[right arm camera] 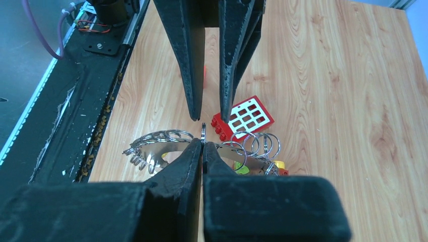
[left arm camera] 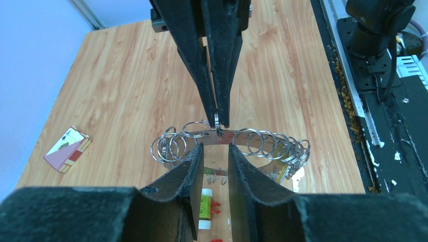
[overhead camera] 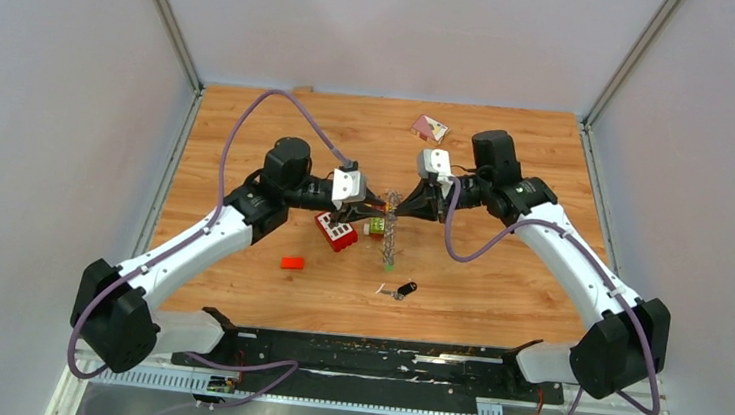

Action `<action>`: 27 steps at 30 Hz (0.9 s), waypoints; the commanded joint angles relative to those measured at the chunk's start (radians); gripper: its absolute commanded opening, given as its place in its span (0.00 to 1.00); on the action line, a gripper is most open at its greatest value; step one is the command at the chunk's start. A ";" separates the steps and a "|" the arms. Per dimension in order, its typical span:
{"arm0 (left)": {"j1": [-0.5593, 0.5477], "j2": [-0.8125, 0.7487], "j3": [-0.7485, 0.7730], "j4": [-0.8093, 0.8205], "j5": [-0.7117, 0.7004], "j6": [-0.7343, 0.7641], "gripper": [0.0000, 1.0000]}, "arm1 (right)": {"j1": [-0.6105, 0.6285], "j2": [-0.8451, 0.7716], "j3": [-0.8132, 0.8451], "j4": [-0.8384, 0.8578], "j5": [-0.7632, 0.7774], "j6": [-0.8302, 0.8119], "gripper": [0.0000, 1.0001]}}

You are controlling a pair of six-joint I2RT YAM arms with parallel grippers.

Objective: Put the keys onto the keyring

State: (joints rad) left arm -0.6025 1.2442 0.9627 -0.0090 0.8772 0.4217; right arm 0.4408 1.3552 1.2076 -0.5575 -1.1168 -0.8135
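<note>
Wooden surface, grey-walled cell.
Item: keyring (left arm camera: 245, 135), a thin metal band hung with small split rings, held off the surface between both arms.
Right end effector (right arm camera: 203, 146) pressed together, pinching its upper edge.
Left end effector (left arm camera: 216, 149) spread, just short of the band.
Loose black-headed key (overhead camera: 400, 291) lies nearer the bases.
Handling, judged: light, stiff, slippery, apt to swing. Grip the flat band, not the dangling rings.

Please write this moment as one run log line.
right gripper: shut on keyring | left gripper: open at keyring | key: on table
</note>
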 commanded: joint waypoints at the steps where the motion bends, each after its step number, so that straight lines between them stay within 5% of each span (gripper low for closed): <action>1: -0.008 -0.060 -0.036 0.075 0.028 -0.049 0.31 | 0.001 0.009 -0.003 0.067 -0.111 -0.005 0.00; 27: -0.044 -0.023 -0.026 0.080 -0.052 -0.014 0.29 | 0.047 0.024 -0.003 0.055 -0.035 -0.002 0.00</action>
State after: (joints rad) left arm -0.6399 1.2083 0.8932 0.0551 0.8455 0.3954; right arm 0.4816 1.3888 1.1919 -0.5480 -1.1248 -0.8059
